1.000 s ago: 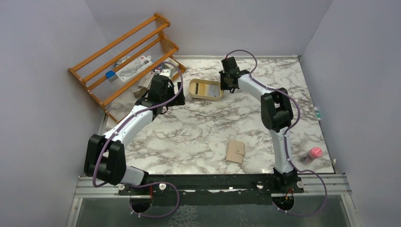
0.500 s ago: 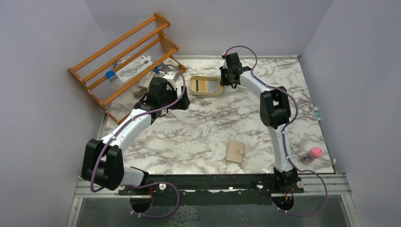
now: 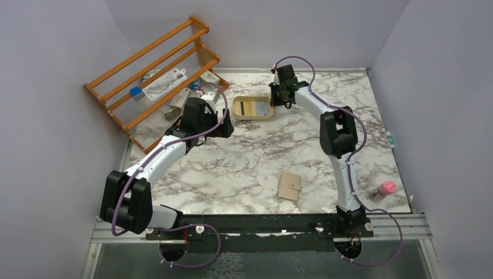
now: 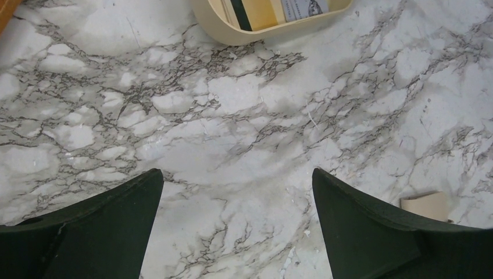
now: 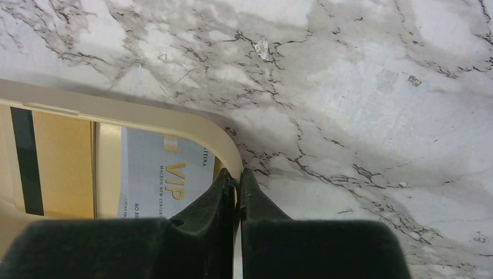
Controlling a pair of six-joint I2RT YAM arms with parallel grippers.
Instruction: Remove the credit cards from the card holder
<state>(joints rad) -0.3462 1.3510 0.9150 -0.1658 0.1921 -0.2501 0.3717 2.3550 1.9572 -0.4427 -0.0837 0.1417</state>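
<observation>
Two cards (image 5: 136,174) in tray (image 5: 145,113), holder (image 3: 289,186) apart.
The right gripper (image 5: 237,177) pinches the tray's right rim at far centre; the left gripper (image 4: 235,174) gapes wide just near-left of it; the holder lies near, right of centre.

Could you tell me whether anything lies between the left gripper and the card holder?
Nothing visible: only bare marble table lies between the open left gripper and the card holder.

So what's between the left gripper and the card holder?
Nothing but bare marble table lies between the left gripper and the card holder; the top view shows it.
</observation>
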